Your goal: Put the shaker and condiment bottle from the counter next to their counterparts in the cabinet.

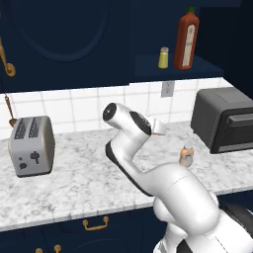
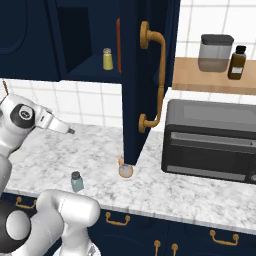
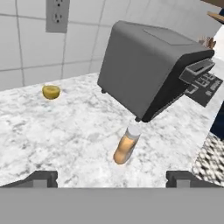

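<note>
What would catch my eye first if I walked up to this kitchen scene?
Probably the white robot arm arched over the white marble counter. Its open pincer faces a small peach-orange condiment bottle standing by a dark grey toaster oven. Above, a tall red-brown sauce bottle stands beside a small yellow shaker on the navy cabinet shelf.

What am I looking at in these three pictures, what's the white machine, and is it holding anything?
It is a rendered kitchen with a white robot arm on a driving base. Two pictures come from cameras on the base behind the arm, one to its left and one to its right. The third looks along the hand, whose two dark fingertips stand wide apart with nothing between them, so the jaws are open and empty. On the marble counter stand a small peach-orange condiment bottle, a blue-grey shaker, a toaster and a dark toaster oven. Up in the open navy cabinet sit a yellow shaker and a tall red-brown bottle.
</note>
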Motion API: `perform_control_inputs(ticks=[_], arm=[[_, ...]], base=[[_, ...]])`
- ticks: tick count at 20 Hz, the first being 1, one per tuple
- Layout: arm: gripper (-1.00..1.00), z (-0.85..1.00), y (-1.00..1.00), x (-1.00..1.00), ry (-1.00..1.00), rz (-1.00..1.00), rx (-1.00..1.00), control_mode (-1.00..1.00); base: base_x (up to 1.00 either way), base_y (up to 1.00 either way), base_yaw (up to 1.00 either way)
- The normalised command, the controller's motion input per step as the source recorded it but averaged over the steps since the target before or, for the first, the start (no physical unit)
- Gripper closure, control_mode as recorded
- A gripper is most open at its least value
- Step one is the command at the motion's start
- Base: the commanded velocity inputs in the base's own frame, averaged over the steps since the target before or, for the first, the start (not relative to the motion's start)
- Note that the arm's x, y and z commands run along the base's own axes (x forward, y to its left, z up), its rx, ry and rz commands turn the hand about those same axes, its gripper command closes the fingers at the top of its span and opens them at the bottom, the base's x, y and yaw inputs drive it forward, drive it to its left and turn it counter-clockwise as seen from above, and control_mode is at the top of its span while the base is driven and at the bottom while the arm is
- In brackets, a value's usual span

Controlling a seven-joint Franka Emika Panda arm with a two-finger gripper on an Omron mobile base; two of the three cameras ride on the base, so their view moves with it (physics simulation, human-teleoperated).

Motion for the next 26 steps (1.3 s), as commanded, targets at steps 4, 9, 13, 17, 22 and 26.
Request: perform_control_inputs(ticks=[4, 9, 13, 17, 22, 26], arm=[[-1.0, -0.56, 0.43, 0.03, -0.25, -0.59, -0.2, -1.0], [-1.0, -0.51, 0.35, -0.02, -0.28, -0.49, -0.16, -1.0], [-1.0, -0.66, 0.04, -0.28, -0.42, -0.24, -0.12, -1.0], [-1.0, 0.0, 0.0, 0.0, 0.0, 0.0, 0.0, -1.0], [-1.0, -0.62, -0.03, -0.02, 0.0, 0.0, 0.0, -1.0], [-1.0, -0.43, -0.29, -0.08, 0.0, 0.0, 0.0, -1.0]], base=[[0.0, 0.0, 0.0], [0.0, 0.0, 0.0], [0.0, 0.0, 0.0], [0.0, 0.0, 0.0], [0.0, 0.0, 0.0], [0.0, 0.0, 0.0]])
